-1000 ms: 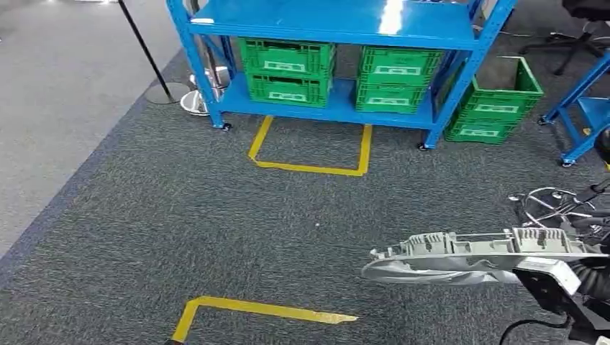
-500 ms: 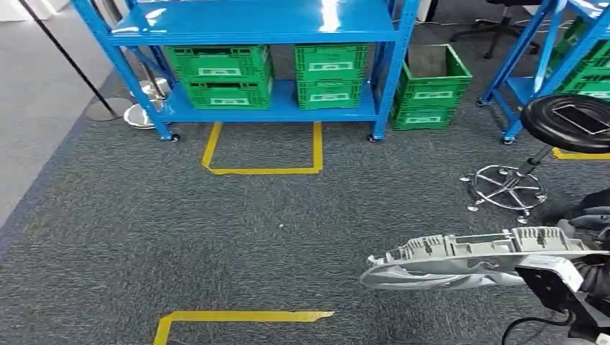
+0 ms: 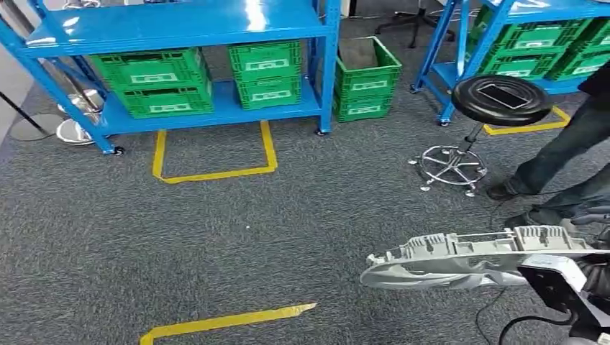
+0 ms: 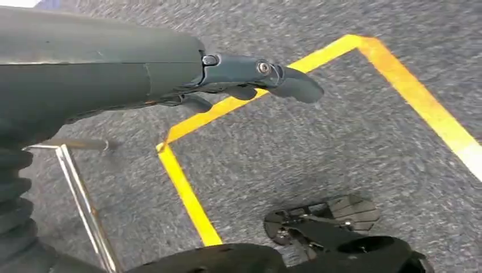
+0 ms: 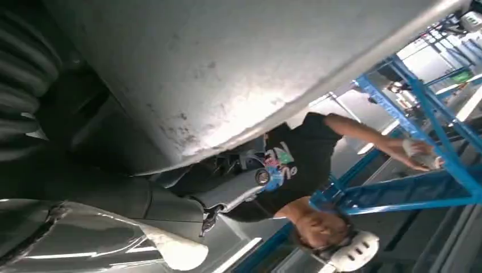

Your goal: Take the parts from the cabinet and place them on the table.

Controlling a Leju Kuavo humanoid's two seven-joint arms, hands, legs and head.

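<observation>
Grey carpet (image 3: 216, 237) fills the frame, no worktop in sight. Your right hand (image 3: 575, 284), lower right, grips the grey cast part (image 3: 467, 255); carry it level while turning. Your left hand (image 4: 250, 79) hangs with fingers loose, holding nothing.

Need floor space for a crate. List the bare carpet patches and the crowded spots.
Bare carpet lies inside the yellow tape outline before the blue rack, and between that outline and the near tape strip. It is crowded on the right: stool, a person's legs, and the grey part in the right hand.
</observation>
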